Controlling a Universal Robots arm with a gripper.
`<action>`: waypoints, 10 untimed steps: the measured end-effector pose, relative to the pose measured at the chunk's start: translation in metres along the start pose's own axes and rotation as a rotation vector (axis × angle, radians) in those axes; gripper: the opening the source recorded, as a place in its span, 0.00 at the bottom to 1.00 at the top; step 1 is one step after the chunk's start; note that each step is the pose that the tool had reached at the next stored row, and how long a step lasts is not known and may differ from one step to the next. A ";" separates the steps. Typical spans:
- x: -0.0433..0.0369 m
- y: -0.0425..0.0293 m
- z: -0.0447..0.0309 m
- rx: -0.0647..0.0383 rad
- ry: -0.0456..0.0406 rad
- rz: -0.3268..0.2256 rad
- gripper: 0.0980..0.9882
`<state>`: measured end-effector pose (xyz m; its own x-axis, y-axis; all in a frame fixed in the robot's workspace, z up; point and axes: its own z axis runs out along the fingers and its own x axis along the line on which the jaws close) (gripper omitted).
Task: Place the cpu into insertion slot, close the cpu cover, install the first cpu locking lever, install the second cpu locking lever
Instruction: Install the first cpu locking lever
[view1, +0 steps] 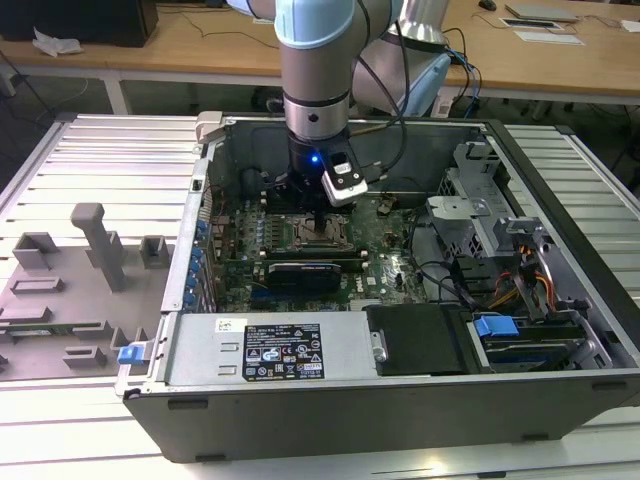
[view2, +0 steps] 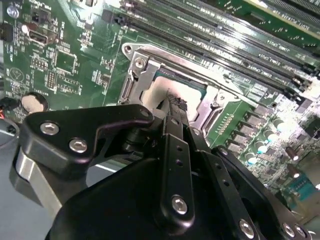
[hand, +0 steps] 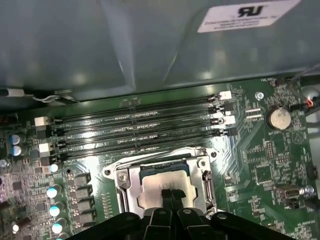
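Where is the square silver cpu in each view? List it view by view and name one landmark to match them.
Exterior view: the square silver cpu sits mid-motherboard, straight under the gripper.
Second wrist view: its pale face lies inside the silver-grey metal cpu cover, at the gripper.
First wrist view: it lies inside the cover, at the gripper.
Shared landmark: the long black memory slots beside the socket.

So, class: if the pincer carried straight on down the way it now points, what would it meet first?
Most likely the cpu: the pincer points straight at its silver face, inside the window of the cpu cover. Whether they already touch cannot be told.
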<state>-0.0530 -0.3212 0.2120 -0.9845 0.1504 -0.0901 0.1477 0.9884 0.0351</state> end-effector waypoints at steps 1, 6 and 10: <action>-0.0002 0.0001 -0.0025 0.001 -0.0001 0.000 0.01; -0.0018 0.0007 -0.0198 0.001 -0.0002 0.000 0.01; -0.0025 0.0010 -0.0275 0.002 -0.0004 0.000 0.01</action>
<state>-0.0530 -0.3212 0.2396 -0.9845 0.1500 -0.0906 0.1476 0.9885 0.0334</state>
